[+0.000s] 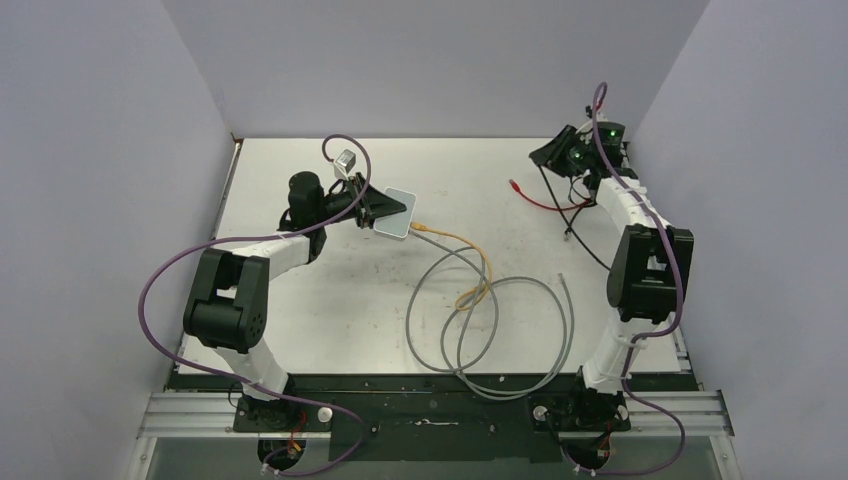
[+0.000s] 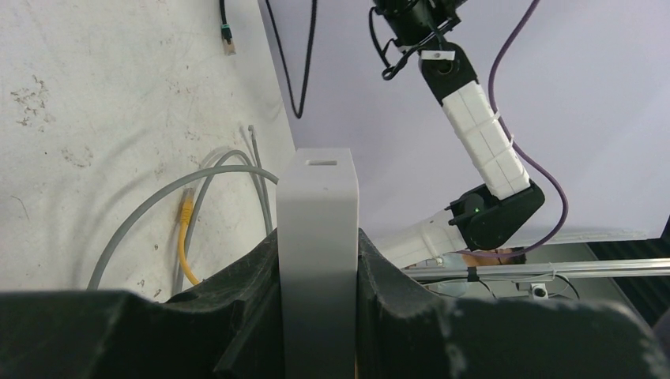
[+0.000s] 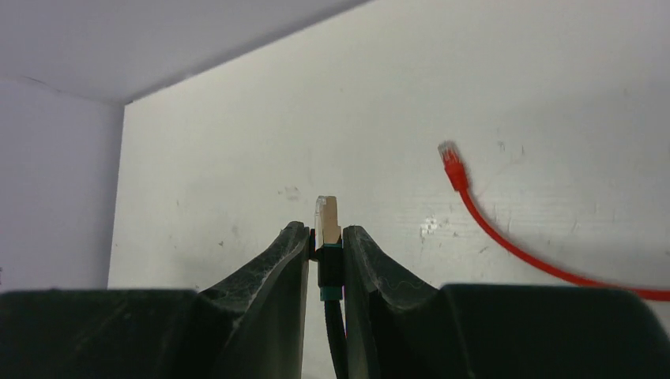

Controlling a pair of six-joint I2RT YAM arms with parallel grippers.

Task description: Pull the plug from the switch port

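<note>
The switch [image 1: 399, 211], a flat light-grey box, is held off the table at the back centre-left, clamped edge-on in my left gripper [image 1: 385, 212]. In the left wrist view both black fingers press on the switch [image 2: 318, 229]. A yellow cable's plug [image 1: 421, 229] lies loose on the table, below the held switch. My right gripper [image 1: 550, 155] is far off at the back right, shut on the clear plug [image 3: 327, 217] of a black cable, well apart from the switch.
Grey cable [image 1: 500, 330] and yellow cable [image 1: 478, 268] lie looped on the table's middle. A red cable [image 1: 535, 198] and loose black cable [image 1: 580, 225] lie at the back right, below the right gripper. Walls close in the table on three sides.
</note>
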